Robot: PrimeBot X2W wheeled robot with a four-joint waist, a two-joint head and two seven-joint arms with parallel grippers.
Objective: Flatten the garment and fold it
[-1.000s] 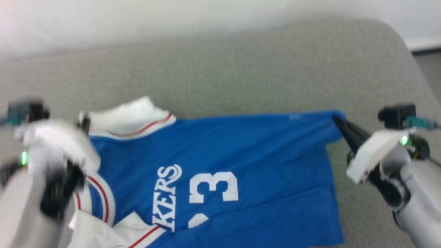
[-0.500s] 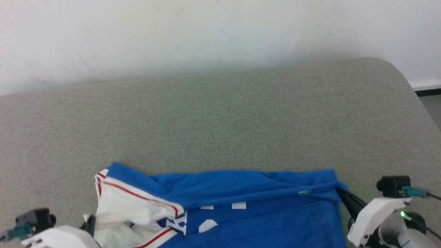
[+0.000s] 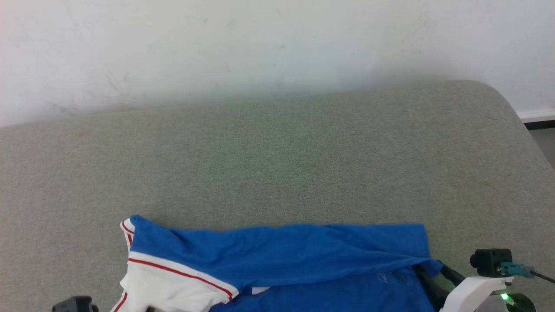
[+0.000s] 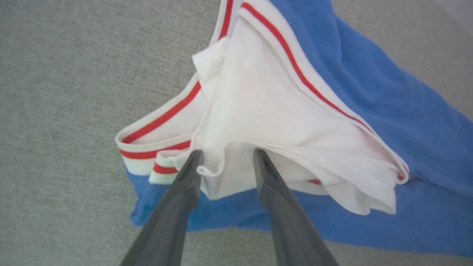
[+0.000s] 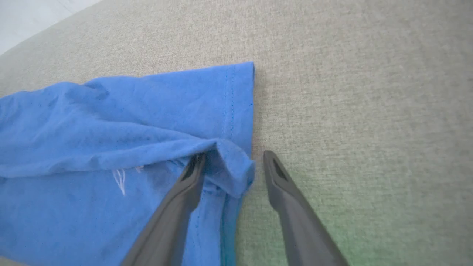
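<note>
The garment lies on the grey-green cushion at the bottom of the head view, blue with a white, red-striped sleeve at its left. Its far part is folded over toward me. In the left wrist view my left gripper is open, fingers apart on either side of a loose fold of the white sleeve. In the right wrist view my right gripper is open too, with the blue hem corner lying slack between its fingers. The lettering and number are hidden.
The grey-green cushion stretches far beyond the garment up to a white wall. Its rounded right corner drops off toward a strip of floor.
Both grippers carried the garment's far edge over toward me, then opened and let go of the sleeve and the hem corner. The head camera has shifted; the garment sits lower in view.
</note>
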